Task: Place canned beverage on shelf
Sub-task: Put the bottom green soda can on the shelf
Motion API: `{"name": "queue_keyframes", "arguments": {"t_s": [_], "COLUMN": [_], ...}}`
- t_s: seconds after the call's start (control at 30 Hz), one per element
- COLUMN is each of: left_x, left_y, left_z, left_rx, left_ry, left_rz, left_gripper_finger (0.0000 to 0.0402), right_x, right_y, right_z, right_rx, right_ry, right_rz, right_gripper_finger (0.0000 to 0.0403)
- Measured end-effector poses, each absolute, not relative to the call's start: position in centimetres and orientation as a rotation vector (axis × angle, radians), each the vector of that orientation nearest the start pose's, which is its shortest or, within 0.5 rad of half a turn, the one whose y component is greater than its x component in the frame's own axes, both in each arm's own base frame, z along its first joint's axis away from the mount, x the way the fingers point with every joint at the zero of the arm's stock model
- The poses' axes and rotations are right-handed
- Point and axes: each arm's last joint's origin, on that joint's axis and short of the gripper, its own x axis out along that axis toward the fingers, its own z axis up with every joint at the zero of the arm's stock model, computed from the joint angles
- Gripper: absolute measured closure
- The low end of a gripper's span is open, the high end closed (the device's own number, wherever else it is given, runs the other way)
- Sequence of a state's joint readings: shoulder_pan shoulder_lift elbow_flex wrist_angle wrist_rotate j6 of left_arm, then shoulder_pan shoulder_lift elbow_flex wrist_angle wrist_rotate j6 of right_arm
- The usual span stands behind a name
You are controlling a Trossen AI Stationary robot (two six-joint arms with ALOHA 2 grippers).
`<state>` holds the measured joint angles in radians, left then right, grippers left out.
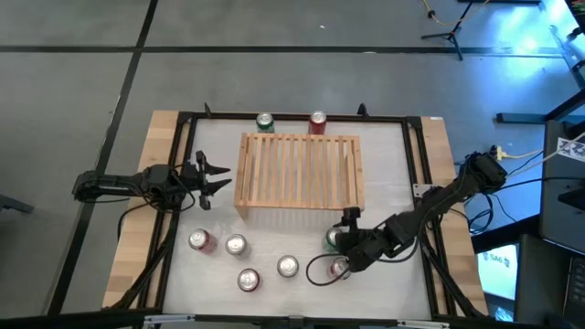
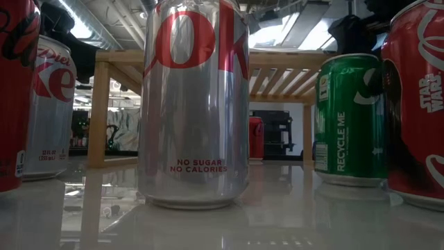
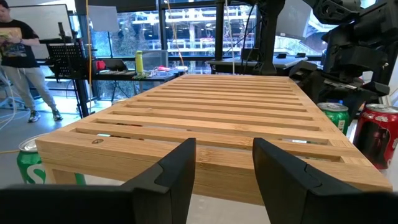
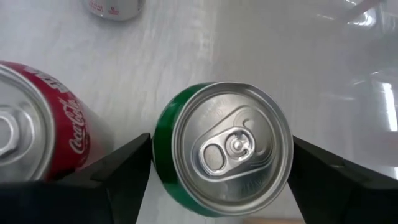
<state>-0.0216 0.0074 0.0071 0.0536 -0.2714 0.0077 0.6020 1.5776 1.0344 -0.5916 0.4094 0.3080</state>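
Silver diet cola can (image 2: 193, 104) nearest low camera, right gripper (image 4: 217, 168) open astride green can (image 4: 227, 146), left gripper (image 3: 221, 168) open beside shelf (image 1: 299, 172).

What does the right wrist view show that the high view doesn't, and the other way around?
Only the right wrist view shows the green can's pull-tab lid up close, sitting between the open right gripper fingers.

Only the high view shows the slatted light wooden shelf, the left gripper open beside it, and two cans behind the shelf.

Both show the green can, the red Coca-Cola can beside it and the white tabletop.
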Motion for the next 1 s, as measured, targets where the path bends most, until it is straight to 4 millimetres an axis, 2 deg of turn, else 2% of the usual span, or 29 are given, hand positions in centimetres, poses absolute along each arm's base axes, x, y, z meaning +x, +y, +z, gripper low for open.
{"name": "queue_keyframes", "arguments": {"t_s": [0.13,0.37,0.7,1.0], "left_x": [9.7,9.7,9.7,9.7], "left_y": [0.6,0.6,0.6,0.6], "left_z": [17.1,17.1,17.1,17.1], "left_rx": [0.000,0.000,0.000,0.000], "left_ry": [-0.052,-0.052,-0.052,-0.053], "left_rz": [0.250,0.250,0.250,0.250], "left_gripper_finger": [0.0250,0.0250,0.0250,0.0250], "right_x": [25.6,25.5,25.5,25.7], "right_y": [16.2,16.2,16.3,16.6], "right_z": [20.6,20.7,23.4,25.0], "right_rx": [-0.268,-0.267,-0.273,-0.220], "right_ry": [1.001,1.002,1.112,1.124], "right_rz": [0.018,0.019,0.035,0.047], "right_gripper_finger": [0.0105,0.0101,0.0106,0.0108]}}
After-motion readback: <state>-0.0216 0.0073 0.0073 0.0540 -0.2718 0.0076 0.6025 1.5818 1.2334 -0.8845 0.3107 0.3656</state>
